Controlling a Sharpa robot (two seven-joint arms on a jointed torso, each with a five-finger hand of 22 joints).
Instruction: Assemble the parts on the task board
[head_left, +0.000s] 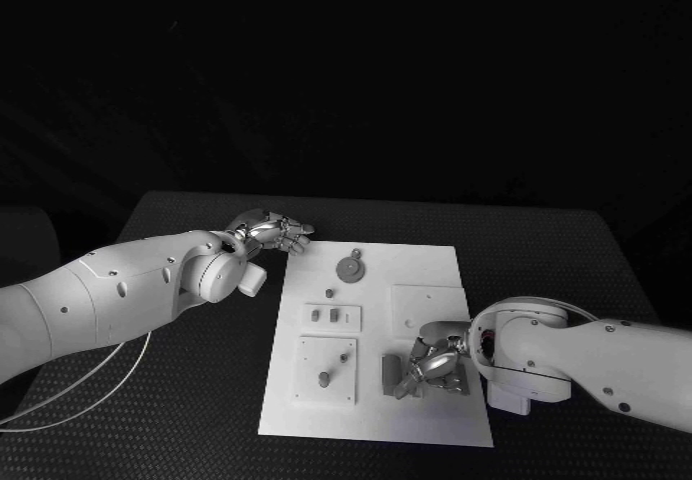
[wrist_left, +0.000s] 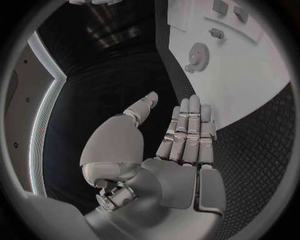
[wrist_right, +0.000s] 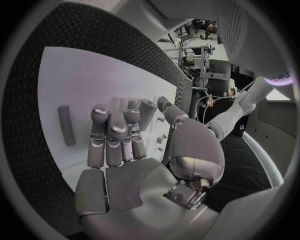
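Hovering empty off the task board (head_left: 433, 420) edge, left hand (head_left: 274, 234); right hand (head_left: 430, 368) likewise, above it.

We take this for a robotics lab or test cell. We see a black table (head_left: 188, 400) with a textured mat surface, standing against a dark, bare backdrop, and a white task board (head_left: 433, 262) laid in the middle of it, the sort of fixture used for bench trials. Loose white cables (head_left: 87, 385) trail past the table's left edge. In the right wrist view we make out metal framing and equipment stands (wrist_right: 199, 60) in the room beyond
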